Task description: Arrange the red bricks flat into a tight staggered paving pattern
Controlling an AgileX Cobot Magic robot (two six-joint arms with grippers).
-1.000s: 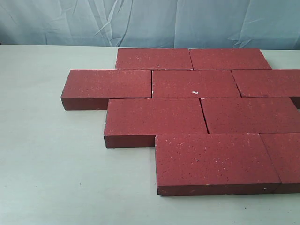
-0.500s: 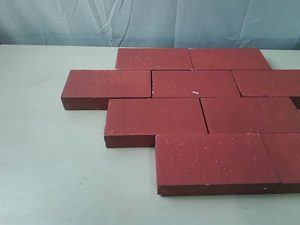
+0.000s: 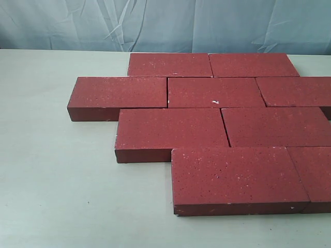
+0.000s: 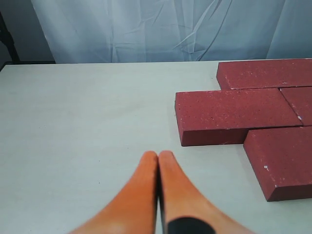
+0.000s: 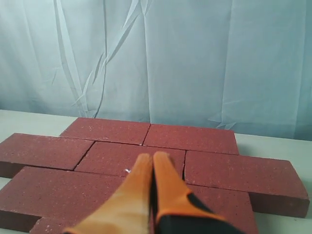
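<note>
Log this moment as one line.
red bricks: flat, staggered rows | left gripper: jaws shut, empty | right gripper: jaws shut, empty

Dark red bricks (image 3: 214,93) lie flat; tight staggered rows; white-speckled.

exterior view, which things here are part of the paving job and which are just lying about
Part of the job: the red bricks, laid flat in staggered rows.
Just there: the table they lie on; the blue backdrop cloth behind.
</note>
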